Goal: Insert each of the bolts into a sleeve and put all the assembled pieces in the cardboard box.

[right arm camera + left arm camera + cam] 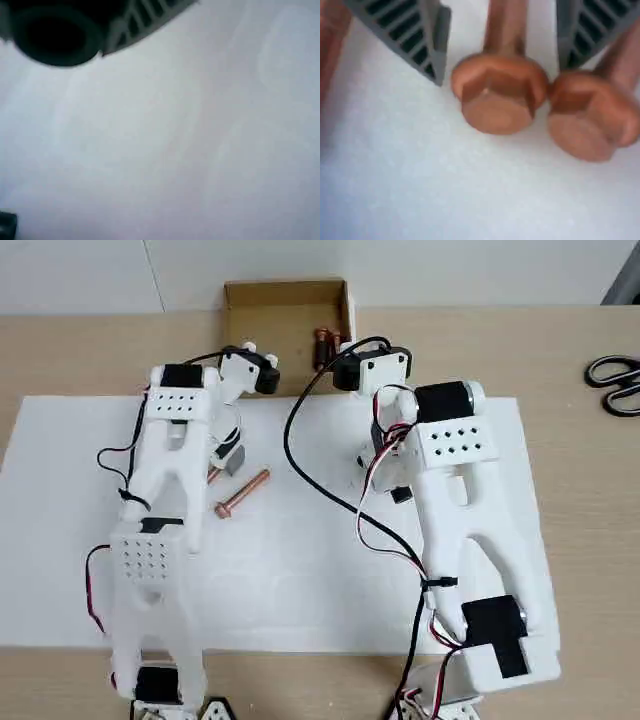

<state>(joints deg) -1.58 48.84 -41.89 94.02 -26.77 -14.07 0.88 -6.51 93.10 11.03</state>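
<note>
In the left wrist view my left gripper (501,70) is open low over the white mat, its grey fingers (415,35) on either side of a copper bolt (497,95) with gaps on both sides. A second bolt (590,115) lies right beside it. From above, the left gripper (222,462) sits beside a bolt (243,493) on the mat. My right gripper (95,40) holds a black sleeve (55,32) against its grey finger (145,20), above the mat near its middle (385,475). The cardboard box (285,305) at the back holds copper pieces (322,345).
The white mat (300,570) covers most of the wooden table, and its front middle is bare. Scissors (615,380) lie at the far right edge. Black and red cables (330,490) run across the mat between the two arms.
</note>
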